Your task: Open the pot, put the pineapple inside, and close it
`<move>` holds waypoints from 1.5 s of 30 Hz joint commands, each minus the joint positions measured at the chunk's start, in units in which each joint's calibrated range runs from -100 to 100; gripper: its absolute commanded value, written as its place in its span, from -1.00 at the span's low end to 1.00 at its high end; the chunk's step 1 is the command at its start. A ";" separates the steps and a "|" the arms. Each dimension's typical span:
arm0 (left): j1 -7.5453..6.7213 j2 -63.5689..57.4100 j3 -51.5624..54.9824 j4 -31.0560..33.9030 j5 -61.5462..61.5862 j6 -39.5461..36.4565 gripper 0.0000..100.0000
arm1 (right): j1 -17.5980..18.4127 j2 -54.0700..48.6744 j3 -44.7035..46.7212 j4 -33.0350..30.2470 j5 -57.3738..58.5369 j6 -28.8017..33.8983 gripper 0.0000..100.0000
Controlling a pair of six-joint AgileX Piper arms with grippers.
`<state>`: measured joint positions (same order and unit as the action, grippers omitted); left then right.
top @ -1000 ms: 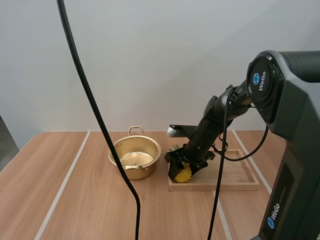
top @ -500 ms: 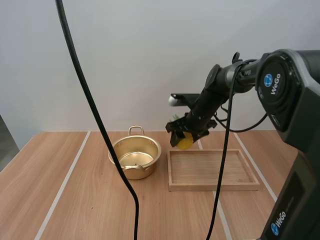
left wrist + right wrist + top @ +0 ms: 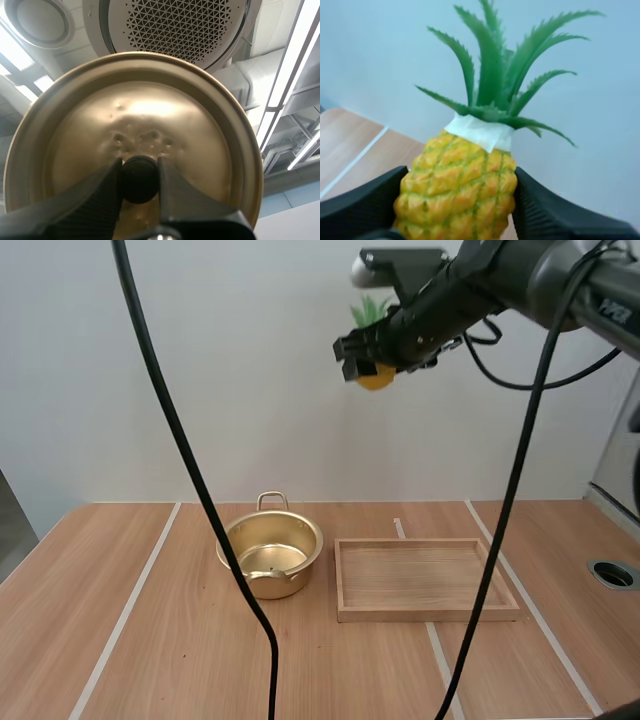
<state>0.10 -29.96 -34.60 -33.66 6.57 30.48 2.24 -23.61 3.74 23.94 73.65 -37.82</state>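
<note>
A: Start at the jaws. What has the right gripper [image 3: 368, 360] got?

B: A pineapple [image 3: 377, 377]. In the right wrist view the two black fingers [image 3: 365, 205] press on the yellow body from either side, low down. The green leaves [image 3: 495, 75] stand clear beyond the tips, and a white band [image 3: 479, 132] wraps the neck where leaves meet fruit.

A: And the left gripper [image 3: 140, 172]?

B: Pinching too. Its ribbed fingertips squeeze the small black knob [image 3: 140, 181] at the centre of the lid [image 3: 135, 115]. The golden lid spreads out round the knob, its knob side facing the camera, with a few small dents near the middle.

A: Where is the pineapple relative to the table [image 3: 150, 640]?

B: High above it. In the high view the right arm reaches in from the right, and the fruit hangs under the fingertips, well apart from everything on the wood. Whether it sits directly over anything, I cannot tell from that angle.

A: The pot [image 3: 300, 570]?

B: Standing upright on the table, uncovered, golden like the lid. One loop handle shows at its far side and another at the near rim.

A: Anything beside it?

B: A wooden tray [image 3: 425, 612], shallow and rectangular, lies flat just to the pot's right, close but apart from it.

A: And where is the lid in relation to the pot?

B: I cannot tell.
</note>
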 commanded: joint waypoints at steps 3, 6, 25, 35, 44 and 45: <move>0.03 -0.58 -0.23 0.08 -0.27 -0.19 -1.00 | 0.03 -5.69 -3.28 -1.60 -8.68 0.47 -1.00; 0.03 -0.58 -0.23 0.08 -0.27 -0.19 -1.00 | 0.03 -8.04 -3.62 -7.40 -16.62 4.59 -1.00; 0.03 -0.58 -0.23 0.15 -0.27 -0.19 -1.00 | 0.03 -9.72 -3.62 -10.14 -21.34 10.53 -1.00; 0.03 -0.58 -0.23 1.65 -0.27 -0.19 -1.00 | 0.50 3.48 -3.62 25.37 10.56 -16.96 -1.00; 0.03 -0.58 -0.23 4.27 5.60 -0.19 -1.00 | 5.76 22.33 -3.62 12.64 24.60 -17.27 -1.00; 0.03 -0.58 -0.23 4.38 7.00 -0.19 -1.00 | 6.42 23.91 -3.62 10.71 24.84 -17.27 -1.00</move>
<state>0.10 -30.22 -34.60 -30.16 10.77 30.48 6.75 -3.62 0.43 40.05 94.21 -54.48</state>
